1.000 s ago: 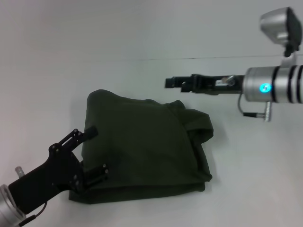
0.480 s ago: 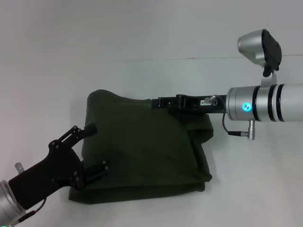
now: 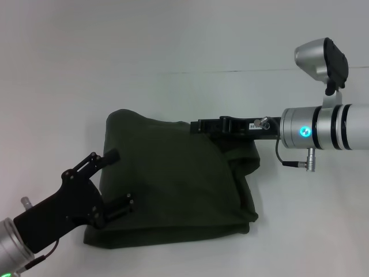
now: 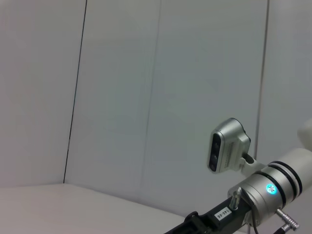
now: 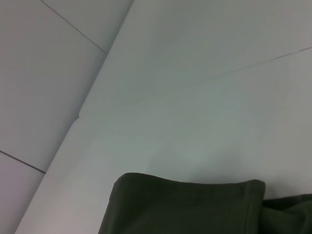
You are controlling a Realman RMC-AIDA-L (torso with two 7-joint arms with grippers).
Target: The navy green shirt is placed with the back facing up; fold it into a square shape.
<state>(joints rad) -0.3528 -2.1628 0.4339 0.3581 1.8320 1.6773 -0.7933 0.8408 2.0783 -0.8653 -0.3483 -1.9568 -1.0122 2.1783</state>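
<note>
The navy green shirt (image 3: 173, 179) lies folded in a rough square on the white table, with bunched folds along its right side; its far edge also shows in the right wrist view (image 5: 185, 204). My left gripper (image 3: 118, 180) is open at the shirt's near left edge, one finger (image 3: 109, 157) above the cloth and the other (image 3: 127, 205) near the front left corner. My right gripper (image 3: 199, 124) reaches in from the right and hovers at the shirt's far edge. The right arm (image 4: 265, 187) also shows in the left wrist view.
The white table (image 3: 184, 46) stretches around the shirt, with a seam line (image 3: 173, 72) across the back. A wall with panel joints (image 4: 75, 92) stands behind it.
My right arm has swung left and down from beyond the shirt to its far edge, then drawn back slightly right. The left gripper and the shirt have hardly moved.
</note>
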